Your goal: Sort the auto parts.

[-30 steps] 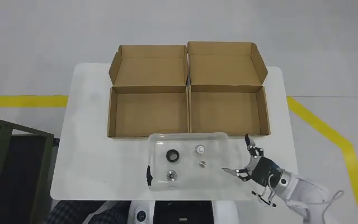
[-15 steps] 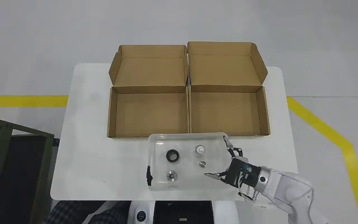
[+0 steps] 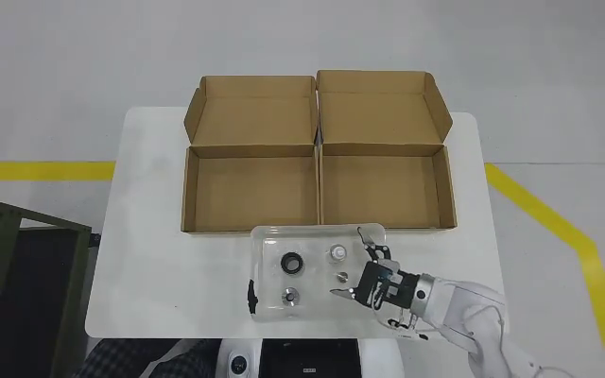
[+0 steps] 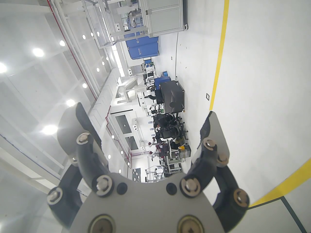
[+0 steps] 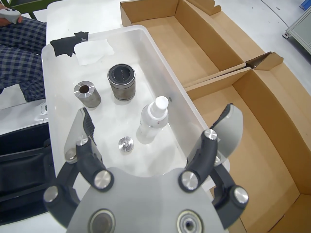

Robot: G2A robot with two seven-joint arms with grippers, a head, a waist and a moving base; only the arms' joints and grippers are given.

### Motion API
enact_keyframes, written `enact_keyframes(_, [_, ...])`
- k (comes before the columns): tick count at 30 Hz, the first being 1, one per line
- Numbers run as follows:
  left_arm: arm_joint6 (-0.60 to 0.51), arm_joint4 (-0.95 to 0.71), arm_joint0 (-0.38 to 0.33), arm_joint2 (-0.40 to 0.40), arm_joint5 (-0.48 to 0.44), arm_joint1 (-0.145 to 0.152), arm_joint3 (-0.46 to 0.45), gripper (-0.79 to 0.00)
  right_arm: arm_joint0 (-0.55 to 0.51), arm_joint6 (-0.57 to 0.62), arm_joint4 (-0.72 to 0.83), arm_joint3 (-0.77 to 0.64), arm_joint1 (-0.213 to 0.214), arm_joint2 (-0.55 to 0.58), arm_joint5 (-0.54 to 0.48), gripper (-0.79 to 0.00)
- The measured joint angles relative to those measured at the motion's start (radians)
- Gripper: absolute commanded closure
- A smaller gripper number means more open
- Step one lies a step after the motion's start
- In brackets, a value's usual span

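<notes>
Right fingers [image 5: 234, 122] spread over tray [image 3: 317, 281] on white table [image 3: 151, 236].

Right arm [image 3: 463, 307]: white, lies low over the near right side of the white surface [image 3: 151, 236], wrist pointing to the left.
Right gripper [image 3: 346, 262]: black and silver, its two curved fingers spread wide apart, holding nothing.
Left gripper [image 4: 145, 111]: same black and silver kind, fingers spread wide too, holding nothing, aimed out level, not down.

Right tool [image 3: 346, 263], fingers spread, over right end of clear tray [image 3: 317, 230]; cardboard boxes [image 3: 250, 194] beyond.
</notes>
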Motion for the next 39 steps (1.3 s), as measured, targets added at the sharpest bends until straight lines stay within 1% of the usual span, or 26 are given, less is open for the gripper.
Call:
enact_keyframes(13, [0.000,0.000,0.000,0.000,0.000,0.000,0.000,-0.785,0.056,0.081,-0.021,0.049,-0.002,-0.069,0.040,-0.785])
enact_keyframes(16, [0.000,0.000,0.000,0.000,0.000,0.000,0.000,-0.785,0.064,0.101,-0.022,0.053,-0.002,-0.078,0.047,-0.736])
enact_keyframes(18, [0.000,0.000,0.000,0.000,0.000,0.000,0.000,-0.785,0.068,0.114,-0.025,0.054,-0.002,-0.083,0.051,-0.683])
enact_keyframes(22, [0.000,0.000,0.000,0.000,0.000,0.000,0.000,-0.785,0.073,0.132,-0.027,0.056,-0.001,-0.091,0.056,-0.659])
enact_keyframes(26, [0.000,0.000,0.000,0.000,0.000,0.000,0.000,-0.785,0.080,0.148,-0.029,0.062,0.000,-0.099,0.059,-0.579])
enact_keyframes(29, [0.000,0.000,0.000,0.000,0.000,0.000,0.000,-0.785,0.088,0.159,-0.029,0.067,0.000,-0.107,0.062,-0.570])
enact_keyframes(32, [0.000,0.000,0.000,0.000,0.000,0.000,0.000,-0.785,0.097,0.171,-0.027,0.073,-0.001,-0.114,0.072,-0.526])
enact_keyframes(34, [0.000,0.000,0.000,0.000,0.000,0.000,0.000,-0.785,0.104,0.179,-0.029,0.077,-0.001,-0.120,0.080,-0.391])
enact_keyframes(37, [0.000,0.000,0.000,0.000,0.000,0.000,0.000,-0.785,0.113,0.187,-0.031,0.084,-0.002,-0.128,0.087,-0.323])
enact_keyframes(39, [0.000,0.000,0.000,0.000,0.000,0.000,0.000,-0.785,0.116,0.193,-0.031,0.086,-0.002,-0.132,0.090,-0.265])
